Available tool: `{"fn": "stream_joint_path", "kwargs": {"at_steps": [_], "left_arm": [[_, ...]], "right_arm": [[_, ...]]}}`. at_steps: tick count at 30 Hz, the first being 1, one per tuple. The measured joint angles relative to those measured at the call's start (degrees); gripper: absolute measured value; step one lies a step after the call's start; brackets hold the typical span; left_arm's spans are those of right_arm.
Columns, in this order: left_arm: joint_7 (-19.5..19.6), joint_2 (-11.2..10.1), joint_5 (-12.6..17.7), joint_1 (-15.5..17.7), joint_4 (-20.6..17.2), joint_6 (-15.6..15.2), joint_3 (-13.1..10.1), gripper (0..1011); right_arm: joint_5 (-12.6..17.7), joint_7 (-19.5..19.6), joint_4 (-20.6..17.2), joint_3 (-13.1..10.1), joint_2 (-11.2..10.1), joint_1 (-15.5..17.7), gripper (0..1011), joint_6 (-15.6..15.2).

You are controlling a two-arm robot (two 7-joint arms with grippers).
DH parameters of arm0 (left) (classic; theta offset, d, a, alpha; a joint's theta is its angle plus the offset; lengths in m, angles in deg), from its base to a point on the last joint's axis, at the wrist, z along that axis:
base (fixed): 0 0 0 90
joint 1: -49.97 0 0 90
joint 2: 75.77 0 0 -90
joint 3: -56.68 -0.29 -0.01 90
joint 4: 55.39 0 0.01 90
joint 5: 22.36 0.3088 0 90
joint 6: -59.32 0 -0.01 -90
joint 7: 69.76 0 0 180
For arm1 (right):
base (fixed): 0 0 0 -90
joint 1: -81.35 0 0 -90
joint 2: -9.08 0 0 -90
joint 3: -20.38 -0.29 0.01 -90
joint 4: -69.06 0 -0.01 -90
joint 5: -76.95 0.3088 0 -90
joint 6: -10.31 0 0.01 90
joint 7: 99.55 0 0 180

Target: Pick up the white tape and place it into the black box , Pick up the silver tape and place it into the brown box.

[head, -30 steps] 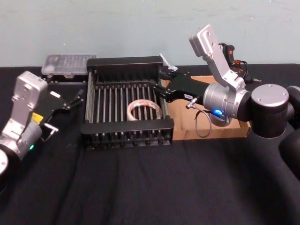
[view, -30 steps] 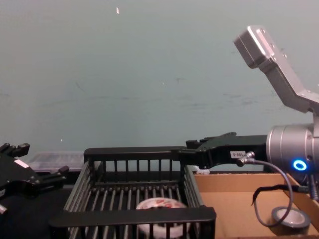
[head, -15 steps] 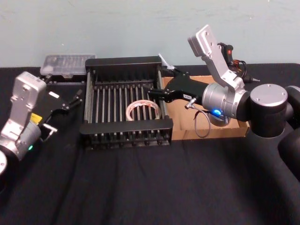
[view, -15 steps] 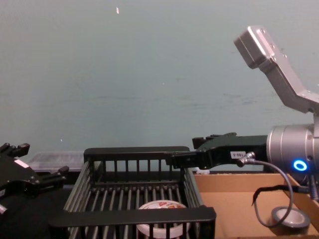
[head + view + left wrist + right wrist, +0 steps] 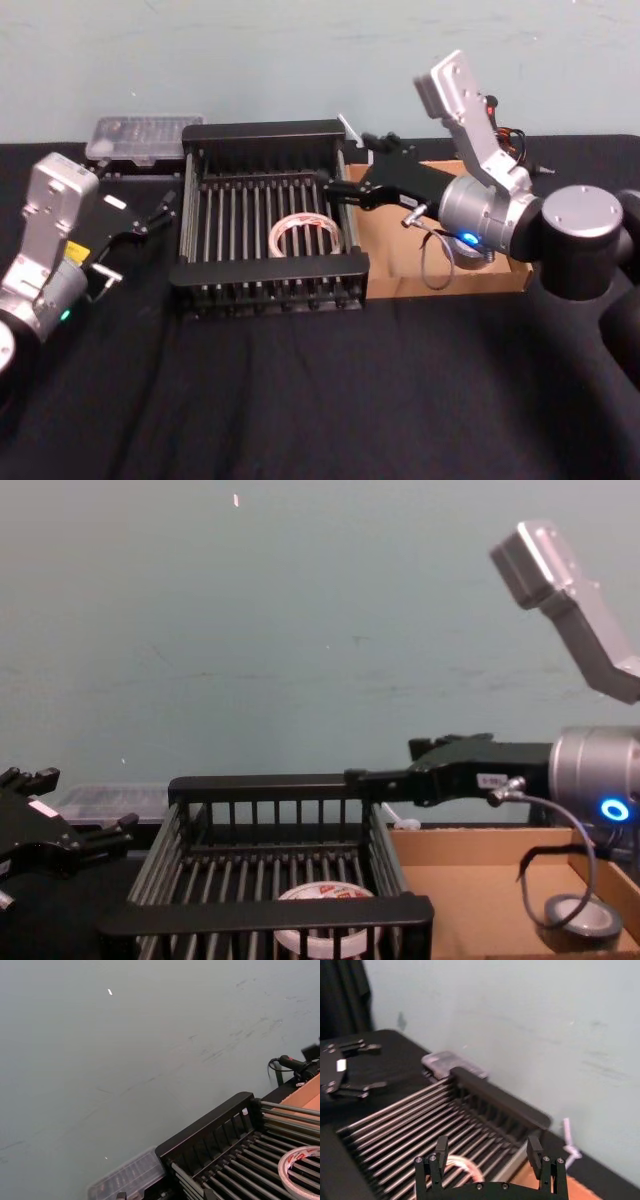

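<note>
The right gripper (image 5: 487, 1143), fingers spread and empty, hovers over the black box's (image 5: 262, 131) right rim, white tape (image 5: 307, 236) flat inside, silver tape (image 5: 580, 918) in the brown box (image 5: 470, 850); the left gripper (image 5: 162, 212), spread, is parked alongside.

Robot lab: black-draped table (image 5: 300, 400), bare pale wall (image 5: 250, 60), clear plastic case (image 5: 143, 137).

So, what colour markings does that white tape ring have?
Red, inside the thin white tape ring; clearest in chest view.
</note>
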Motion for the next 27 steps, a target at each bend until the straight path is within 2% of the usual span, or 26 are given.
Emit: {"fn": "stream_joint_path", "kwargs": {"at_steps": [1, 5, 9, 12, 18, 23, 27], "left_arm": [[0.0, 0.0, 0.0, 0.0, 0.0, 0.0, 0.0, 1001], [0.0, 0.0, 0.0, 0.0, 0.0, 0.0, 0.0, 1001], [0.0, 0.0, 0.0, 0.0, 0.0, 0.0, 0.0, 1001], [0.0, 0.0, 0.0, 0.0, 0.0, 0.0, 0.0, 1001], [0.0, 0.0, 0.0, 0.0, 0.0, 0.0, 0.0, 1001], [0.0, 0.0, 0.0, 0.0, 0.0, 0.0, 0.0, 1002], [0.0, 0.0, 0.0, 0.0, 0.0, 0.0, 0.0, 1001]], "right_arm": [[0.0, 0.0, 0.0, 0.0, 0.0, 0.0, 1002, 0.0], [-2.3, 4.4, -2.2, -2.1, -0.3, 3.3, 1002, 5.1], [-4.1, 7.7, -4.0, -3.8, -0.9, 6.3, 1002, 8.5], [-5.1, 9.5, -5.5, -5.0, -1.6, 8.6, 1002, 9.8], [-6.3, 12.1, -8.5, -7.4, -2.9, 13.4, 1002, 10.1], [-6.4, 13.7, -10.0, -9.6, -3.2, 16.9, 1000, 9.5], [-6.5, 14.3, -10.3, -10.5, -3.1, 18.5, 1002, 9.3]]}}
